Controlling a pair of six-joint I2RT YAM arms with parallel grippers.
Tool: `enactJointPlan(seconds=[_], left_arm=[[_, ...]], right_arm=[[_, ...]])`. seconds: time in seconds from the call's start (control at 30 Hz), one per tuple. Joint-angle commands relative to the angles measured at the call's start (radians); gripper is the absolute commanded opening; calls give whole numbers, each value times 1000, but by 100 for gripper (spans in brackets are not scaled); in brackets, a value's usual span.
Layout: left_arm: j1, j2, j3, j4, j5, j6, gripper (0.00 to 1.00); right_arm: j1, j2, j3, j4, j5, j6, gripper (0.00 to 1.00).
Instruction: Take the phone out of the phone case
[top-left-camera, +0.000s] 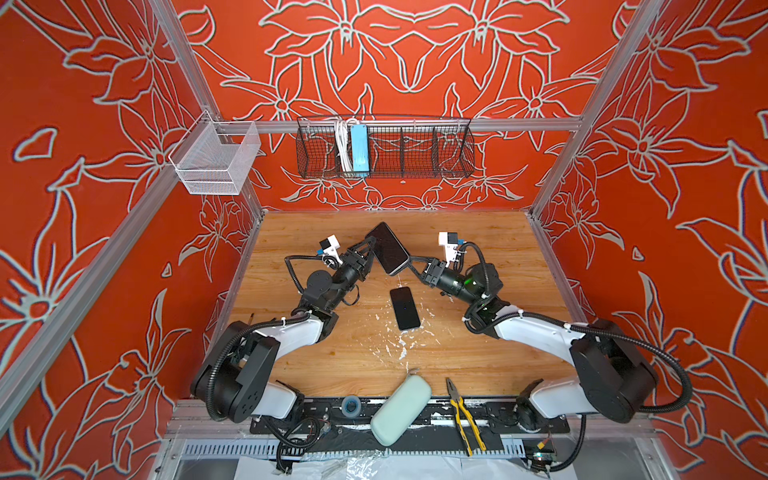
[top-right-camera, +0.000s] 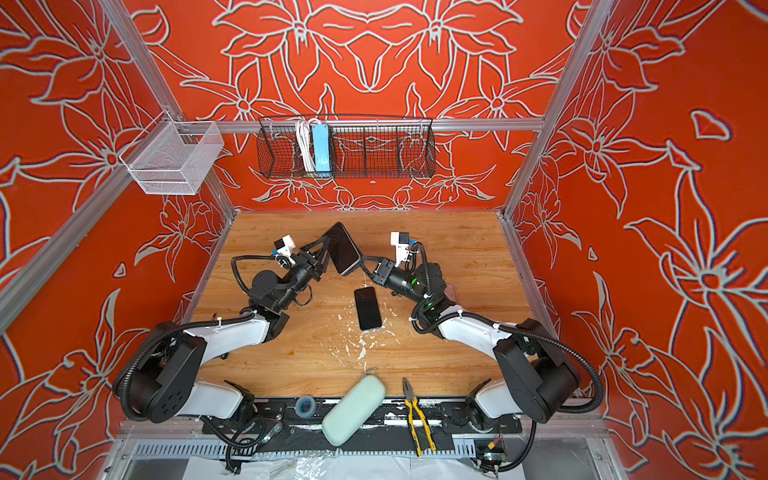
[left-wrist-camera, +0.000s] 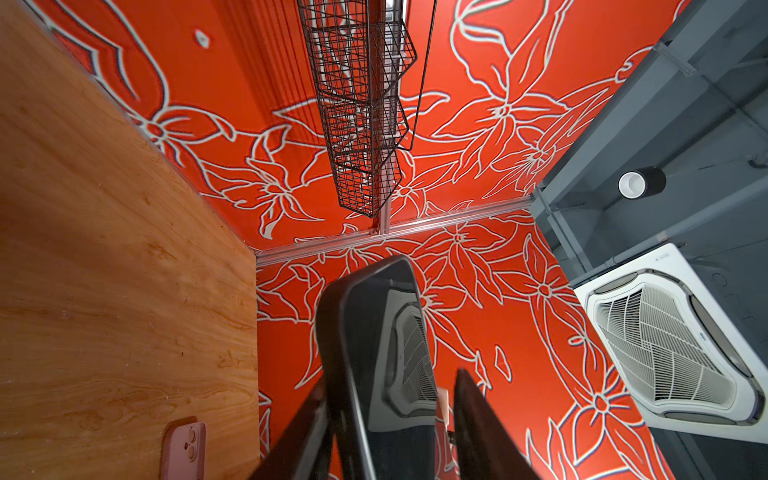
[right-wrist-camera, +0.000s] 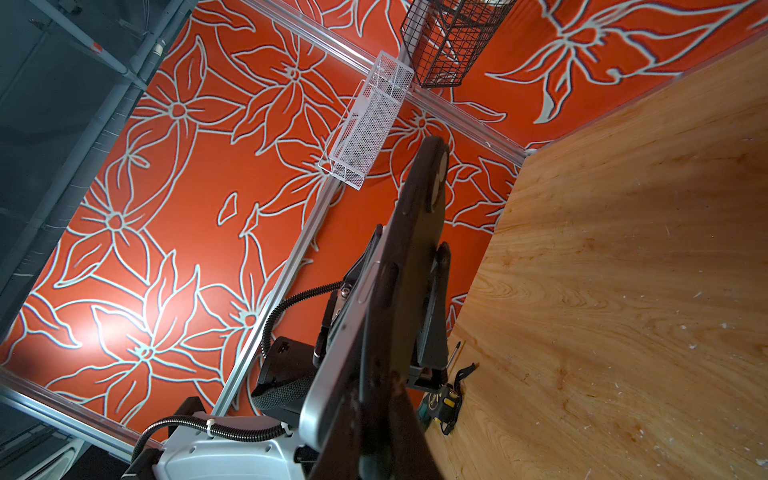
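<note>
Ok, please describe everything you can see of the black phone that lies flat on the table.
The black phone is a thin slab with rounded corners. Its glossy dark screen faces up and shows no image. A pale edge shows at its near end. It lies flat near the middle of the wooden table, its long side running near to far, slightly turned. White flecks lie around its near end. Only the table touches it.

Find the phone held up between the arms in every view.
Top view: raised phone, centre, just above the flat phone.
Top view: same spot, slightly further left.
Left wrist: lower centre, screen showing.
Right wrist: centre to bottom edge, back showing.
Shared landmark: black wire basket.
</note>
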Motion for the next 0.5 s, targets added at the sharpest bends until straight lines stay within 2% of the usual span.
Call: enactJointPlan(seconds=[0.0,0.47], left_arm=[[-4,-22,-4,21,8,13,49],[-5,-22,-10,16,10,14,56]], right_arm=[[1,4,-1,127,23,37,5],[-6,33,-3,201,31,80,4]])
